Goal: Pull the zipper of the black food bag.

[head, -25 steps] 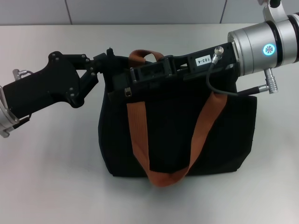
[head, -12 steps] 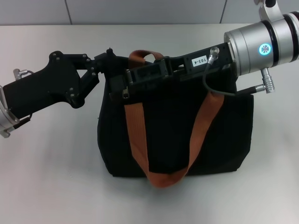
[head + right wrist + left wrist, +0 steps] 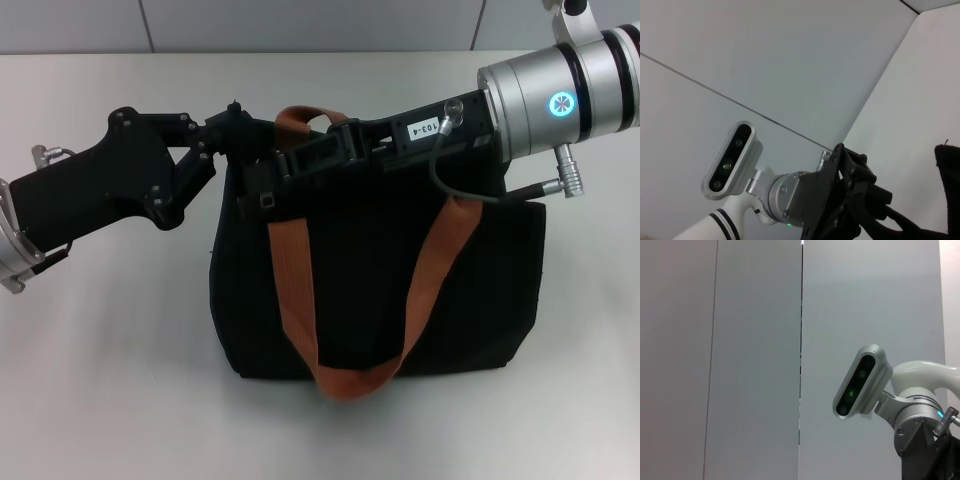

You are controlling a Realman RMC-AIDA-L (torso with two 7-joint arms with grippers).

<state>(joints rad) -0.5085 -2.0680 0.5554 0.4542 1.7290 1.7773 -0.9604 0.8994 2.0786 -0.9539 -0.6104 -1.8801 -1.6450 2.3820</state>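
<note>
Two tools at black food bag [image 3: 380, 290] upper edge, tabletop [image 3: 110, 360]; right tool [image 3: 262, 192] still closing at zipper [image 3: 266, 200], drawn slightly leftward; left tool [image 3: 240, 130] state indiscernible

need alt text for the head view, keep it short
Both grippers meet at the top edge of the black food bag standing on a white table: the left gripper at its left corner, the right gripper reaching across by the zipper. An orange-brown strap loops down the bag's front.
</note>
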